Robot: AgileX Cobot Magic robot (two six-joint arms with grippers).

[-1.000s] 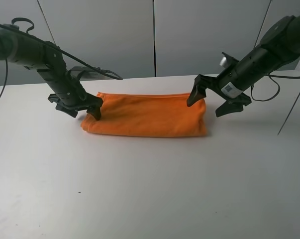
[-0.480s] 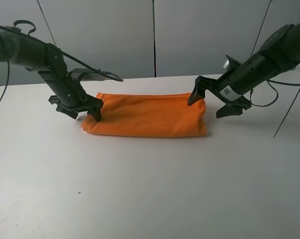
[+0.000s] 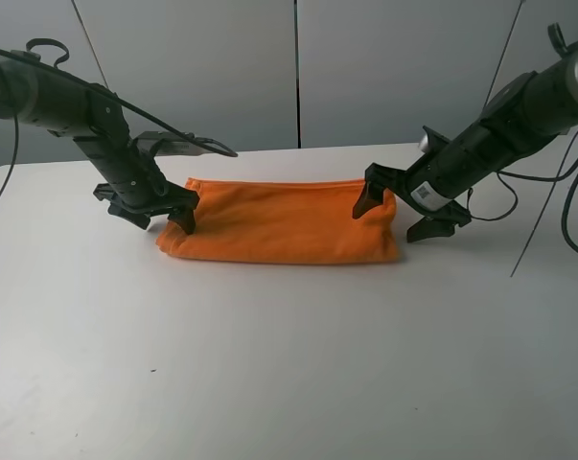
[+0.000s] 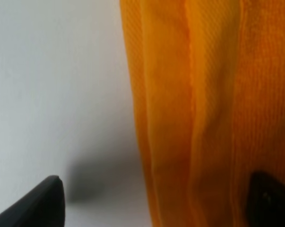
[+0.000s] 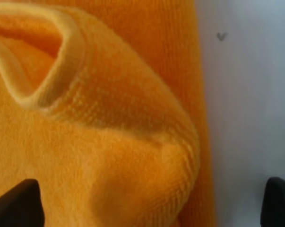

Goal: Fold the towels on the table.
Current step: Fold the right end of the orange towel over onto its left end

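The orange towel (image 3: 279,225) lies folded into a long strip across the middle of the white table (image 3: 289,364). My left gripper (image 3: 157,216) stands open at the strip's left end, one finger on the cloth and the other over bare table. In the left wrist view the towel (image 4: 203,94) shows layered edges running between the open gripper's (image 4: 154,208) dark fingertips (image 4: 38,205). My right gripper (image 3: 392,217) is open and straddles the right end. The right wrist view shows a puffed fold of towel (image 5: 109,123) between the spread gripper (image 5: 149,208) tips.
Bare white tabletop (image 4: 52,85) stretches in front of and to both sides of the towel. Grey wall panels (image 3: 298,67) rise behind the table's far edge. Cables hang beside the right arm (image 3: 547,220). A small dark speck (image 5: 221,36) marks the table near the towel's end.
My right gripper has dropped and shifted slightly left, closer onto the towel's right end. The left gripper and the towel have stayed put.
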